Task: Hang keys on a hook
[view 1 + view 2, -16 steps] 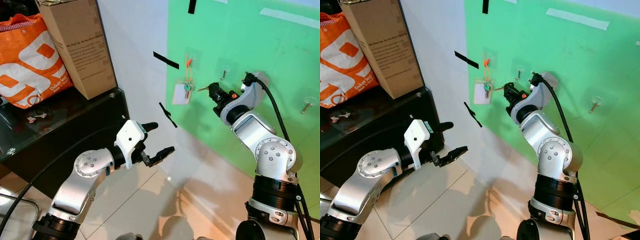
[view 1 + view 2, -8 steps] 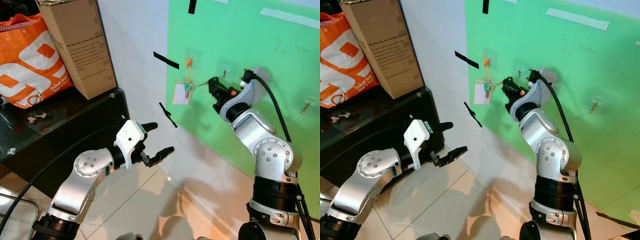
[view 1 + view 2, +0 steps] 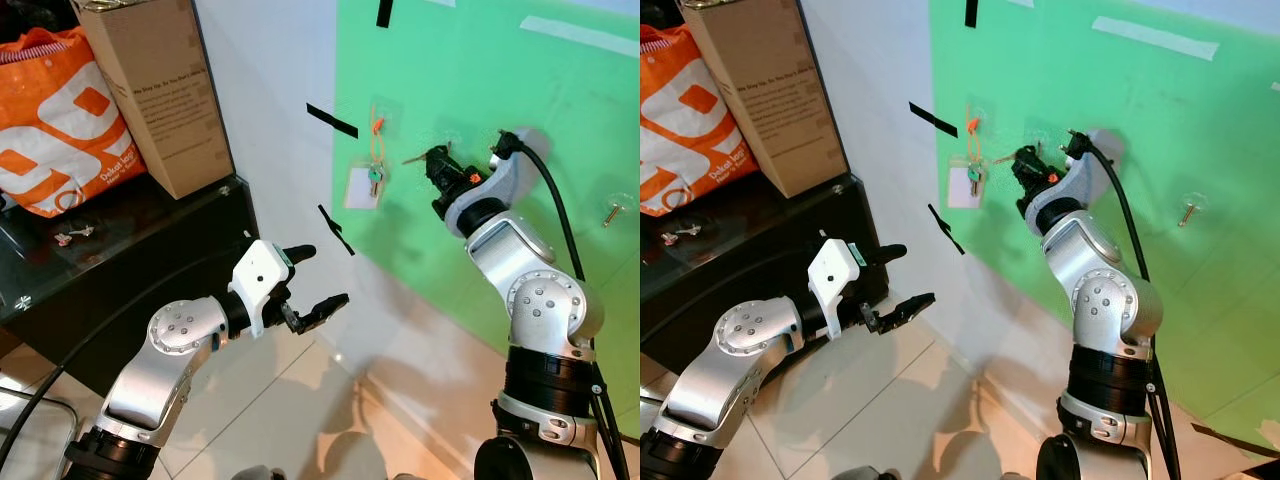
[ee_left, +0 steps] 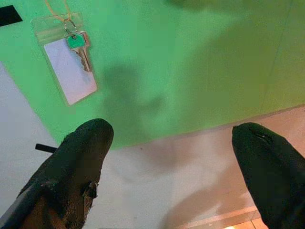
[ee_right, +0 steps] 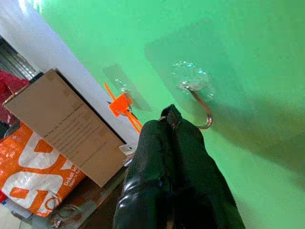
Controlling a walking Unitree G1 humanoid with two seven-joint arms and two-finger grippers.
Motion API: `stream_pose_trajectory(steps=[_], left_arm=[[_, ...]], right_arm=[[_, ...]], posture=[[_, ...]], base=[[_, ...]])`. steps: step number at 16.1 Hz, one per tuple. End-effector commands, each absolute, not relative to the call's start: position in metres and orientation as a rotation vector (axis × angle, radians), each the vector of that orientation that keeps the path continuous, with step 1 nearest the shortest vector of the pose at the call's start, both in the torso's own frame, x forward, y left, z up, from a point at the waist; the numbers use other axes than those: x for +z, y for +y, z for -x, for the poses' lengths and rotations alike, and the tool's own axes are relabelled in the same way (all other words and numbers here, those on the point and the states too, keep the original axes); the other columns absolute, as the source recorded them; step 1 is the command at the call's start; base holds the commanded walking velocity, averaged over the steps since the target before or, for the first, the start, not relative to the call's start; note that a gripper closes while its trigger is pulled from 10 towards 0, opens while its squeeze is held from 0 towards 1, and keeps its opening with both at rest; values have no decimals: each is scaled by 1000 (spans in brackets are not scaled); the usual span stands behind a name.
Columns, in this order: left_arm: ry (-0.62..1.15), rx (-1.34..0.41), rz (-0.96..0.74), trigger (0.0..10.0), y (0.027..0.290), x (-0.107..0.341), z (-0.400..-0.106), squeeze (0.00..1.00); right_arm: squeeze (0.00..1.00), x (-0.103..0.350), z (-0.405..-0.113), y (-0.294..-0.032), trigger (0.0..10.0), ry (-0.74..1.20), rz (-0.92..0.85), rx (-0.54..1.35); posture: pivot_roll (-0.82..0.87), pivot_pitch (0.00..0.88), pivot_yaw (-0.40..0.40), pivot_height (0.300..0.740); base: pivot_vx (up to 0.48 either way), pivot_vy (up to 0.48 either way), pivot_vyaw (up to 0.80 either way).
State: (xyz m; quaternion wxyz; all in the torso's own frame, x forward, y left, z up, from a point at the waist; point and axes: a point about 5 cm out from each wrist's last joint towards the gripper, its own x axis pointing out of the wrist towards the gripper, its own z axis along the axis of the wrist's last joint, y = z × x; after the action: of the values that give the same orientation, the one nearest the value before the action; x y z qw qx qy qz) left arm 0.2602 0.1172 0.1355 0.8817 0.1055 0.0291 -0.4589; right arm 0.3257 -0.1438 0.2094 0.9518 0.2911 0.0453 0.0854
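Green wall panel fills the background, with a clear adhesive hook stuck on it. Over the last second the right gripper has risen to that hook, jaws clamped on a brass key, so hanging looks imminent. Beside the hook hangs a green-capped key with its tag. The left gripper waits low, jaws apart.

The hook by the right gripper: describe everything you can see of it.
The hook is a thin curved metal wire hanging from a clear round adhesive pad stuck on the green wall. Its curl points outward and up. The right gripper, fingers pressed together, has its tips right at the curl; contact cannot be told.
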Motion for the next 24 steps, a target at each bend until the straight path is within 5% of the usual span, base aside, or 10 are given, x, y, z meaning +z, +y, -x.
stream_pose_trajectory(steps=[1,12,16,18,24], left_arm=[[47,-967,-233,10000,116,140,-259,0],[49,-976,-236,10000,116,140,-259,0],[49,-976,-250,10000,116,139,-258,0],[50,-975,-260,10000,116,138,-259,0],[47,-970,-266,10000,115,139,-260,0]], right_arm=[[0,210,-329,-143,10000,109,-627,166],[0,191,-326,-144,10000,256,-805,152],[0,190,-324,-148,10000,256,-702,132],[0,190,-326,-153,10000,238,-432,82],[0,201,-326,-153,10000,123,-140,117]], posture=[[-47,0,63,740],[-50,0,66,740],[-51,0,67,740],[-52,0,69,740],[-53,0,67,740]], base=[[0,0,0],[0,0,0],[0,0,0],[0,0,0],[0,0,0]])
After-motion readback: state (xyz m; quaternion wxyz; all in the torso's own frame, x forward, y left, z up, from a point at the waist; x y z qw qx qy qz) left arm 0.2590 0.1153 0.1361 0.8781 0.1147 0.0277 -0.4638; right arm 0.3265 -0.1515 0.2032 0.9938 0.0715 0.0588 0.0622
